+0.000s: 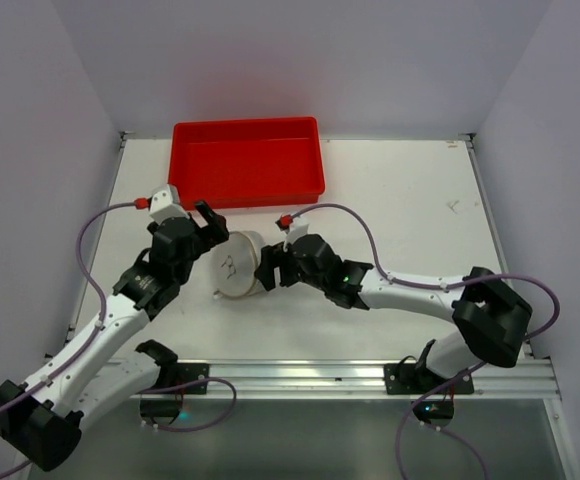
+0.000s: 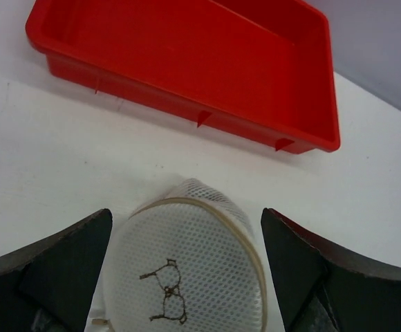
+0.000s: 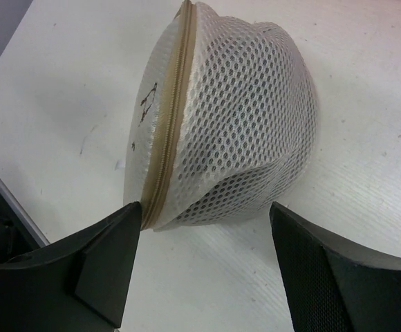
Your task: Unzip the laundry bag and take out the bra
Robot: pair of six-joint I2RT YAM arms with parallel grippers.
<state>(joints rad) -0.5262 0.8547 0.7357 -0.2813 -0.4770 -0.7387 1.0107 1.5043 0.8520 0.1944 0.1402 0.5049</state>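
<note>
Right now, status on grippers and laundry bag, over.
Left gripper open, right gripper open, both straddling laundry bag. Zipper looks closed. Red tray behind, not in the way.

White mesh laundry bag (image 1: 236,266) lies on the table (image 1: 400,220), nearer the arms than the red tray (image 1: 247,160). Left gripper (image 1: 210,224) is just beside its upper-left edge. Right gripper (image 1: 268,270) is at its right edge.

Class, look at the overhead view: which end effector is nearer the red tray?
Left. The left end effector is just in front of the near wall of the red tray. The right end effector is farther from the tray, beside the laundry bag.
</note>
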